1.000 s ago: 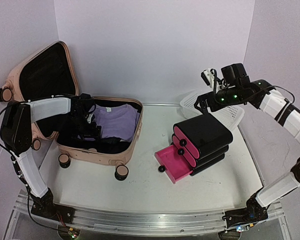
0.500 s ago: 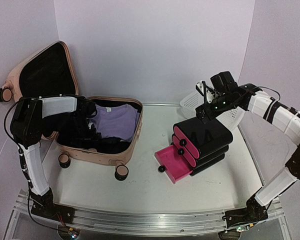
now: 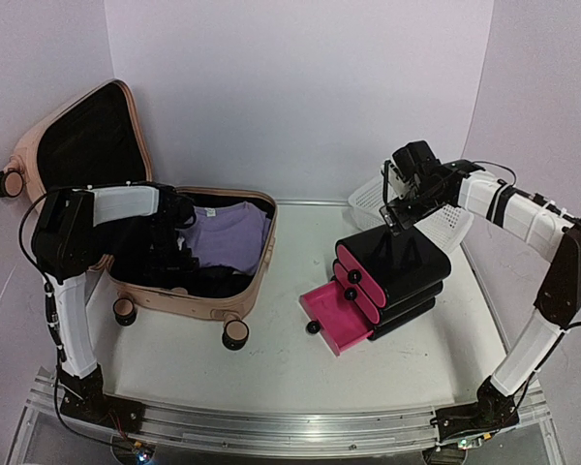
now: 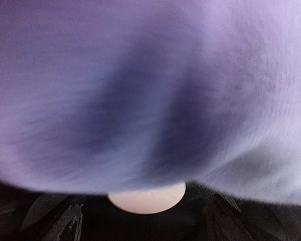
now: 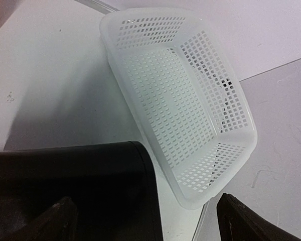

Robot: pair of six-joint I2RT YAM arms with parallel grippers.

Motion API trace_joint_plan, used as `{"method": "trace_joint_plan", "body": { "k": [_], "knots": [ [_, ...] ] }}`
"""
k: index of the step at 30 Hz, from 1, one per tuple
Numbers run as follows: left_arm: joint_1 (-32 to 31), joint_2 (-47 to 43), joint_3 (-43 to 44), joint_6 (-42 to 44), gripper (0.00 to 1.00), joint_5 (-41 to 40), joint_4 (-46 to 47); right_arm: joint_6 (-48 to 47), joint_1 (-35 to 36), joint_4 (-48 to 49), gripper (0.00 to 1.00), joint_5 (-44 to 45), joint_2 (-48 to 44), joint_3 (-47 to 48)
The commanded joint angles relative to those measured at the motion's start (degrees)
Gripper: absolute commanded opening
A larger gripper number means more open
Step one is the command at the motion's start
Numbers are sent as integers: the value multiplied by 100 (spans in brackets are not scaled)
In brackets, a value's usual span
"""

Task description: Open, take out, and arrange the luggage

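Left tool (image 4: 140,226) over lavender garment (image 4: 140,90)

Luggage (image 3: 189,302): pale pink shell, black lining. Inside luggage: plain lavender shirt (image 3: 228,235). Right of luggage: black drawer unit (image 3: 397,257), magenta fronts, black knobs (image 3: 313,327). Further right of luggage: white basket (image 5: 210,75), square-hole mesh. Under luggage: white table (image 3: 271,378).

Left side: suitcase (image 3: 189,295) lies open, its lid (image 3: 82,136) standing up against the left wall.
Inside the case: a purple shirt (image 3: 230,237) fills the far part; the left arm (image 3: 116,203) reaches across.
Middle: bare table (image 3: 290,378) between suitcase and drawer unit (image 3: 407,257) gives passage.
Drawer front: the pulled-out pink drawer (image 3: 331,315) juts near-left.
Far right: a basket (image 3: 457,228) sits just behind the drawer unit.
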Motion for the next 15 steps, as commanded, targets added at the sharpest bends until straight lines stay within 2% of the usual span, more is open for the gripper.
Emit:
{"method": "trace_joint_plan", "body": {
  "k": [1, 5, 9, 11, 13, 15],
  "knots": [
    [-152, 110, 105, -21, 83, -80, -105, 204, -122, 53, 98, 270, 130, 426],
    [-152, 366, 294, -4, 79, -137, -119, 132, -147, -14, 98, 162, 222, 538],
    [-146, 571, 321, -154, 86, -351, -322, 115, -202, -17, 98, 171, 215, 535],
    [-135, 563, 200, -229, 87, -365, -331, 146, -231, -19, 98, 180, 191, 509],
    [-135, 561, 89, -264, 85, -342, -344, 154, -240, -25, 98, 173, 158, 467],
    [-143, 520, -22, -261, 79, -316, -338, 162, -246, -26, 98, 175, 120, 431]
  ]
}}
